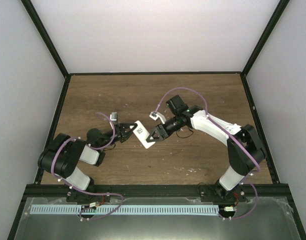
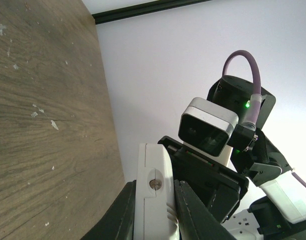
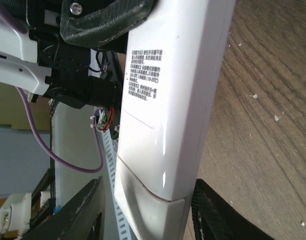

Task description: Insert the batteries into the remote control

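Small white rectangular plastic remote control (image 1: 143, 134): was held above the brown wooden bench (image 1: 193, 100), mid-scene, clamped by left gripper (image 1: 127, 131), presumably to steady it. Right gripper (image 1: 154, 135) straddled its free end, part-open (printed label (image 3: 143, 75) facing it). Batteries were unseen.

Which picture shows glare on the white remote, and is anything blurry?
Right wrist view: two bright streaks of glare on the remote, its printed label sharp; the dark jaws at the bottom look soft. Left wrist view: the pale wall is washed out. Top view: even light, faint shadows only.
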`<state>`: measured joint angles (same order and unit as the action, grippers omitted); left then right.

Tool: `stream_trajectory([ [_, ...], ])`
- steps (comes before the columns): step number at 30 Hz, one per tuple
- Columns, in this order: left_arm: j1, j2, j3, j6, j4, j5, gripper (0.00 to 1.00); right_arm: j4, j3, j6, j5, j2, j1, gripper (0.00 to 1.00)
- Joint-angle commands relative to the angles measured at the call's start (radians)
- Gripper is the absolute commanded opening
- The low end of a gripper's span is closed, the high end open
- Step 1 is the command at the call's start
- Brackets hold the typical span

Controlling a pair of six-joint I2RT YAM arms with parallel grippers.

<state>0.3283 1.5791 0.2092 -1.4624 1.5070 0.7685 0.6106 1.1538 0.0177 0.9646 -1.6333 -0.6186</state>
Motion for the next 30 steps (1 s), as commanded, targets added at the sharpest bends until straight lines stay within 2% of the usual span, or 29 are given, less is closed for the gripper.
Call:
stream_trajectory([
  [1,0.005,-0.018,0.016,0.010,0.069,-0.003,0.00,0.021,0.049,-0.015,0.027,-0.017,-0.001,0.38],
  [5,0.005,-0.017,0.013,0.016,0.066,-0.003,0.00,0.028,0.050,-0.016,0.030,-0.026,-0.005,0.32],
  [22,0.010,-0.040,0.023,0.046,0.017,-0.008,0.00,0.031,0.064,-0.014,0.011,-0.044,-0.026,0.19],
  [28,0.015,-0.042,0.025,0.048,0.012,-0.006,0.00,0.016,0.073,-0.002,-0.002,-0.039,-0.026,0.19],
  [29,0.014,-0.042,0.024,0.049,0.010,-0.006,0.00,0.016,0.073,-0.002,-0.010,-0.036,-0.026,0.22],
  [30,0.015,-0.042,0.024,0.050,0.010,-0.006,0.00,0.015,0.073,0.000,-0.018,-0.032,-0.026,0.29],
])
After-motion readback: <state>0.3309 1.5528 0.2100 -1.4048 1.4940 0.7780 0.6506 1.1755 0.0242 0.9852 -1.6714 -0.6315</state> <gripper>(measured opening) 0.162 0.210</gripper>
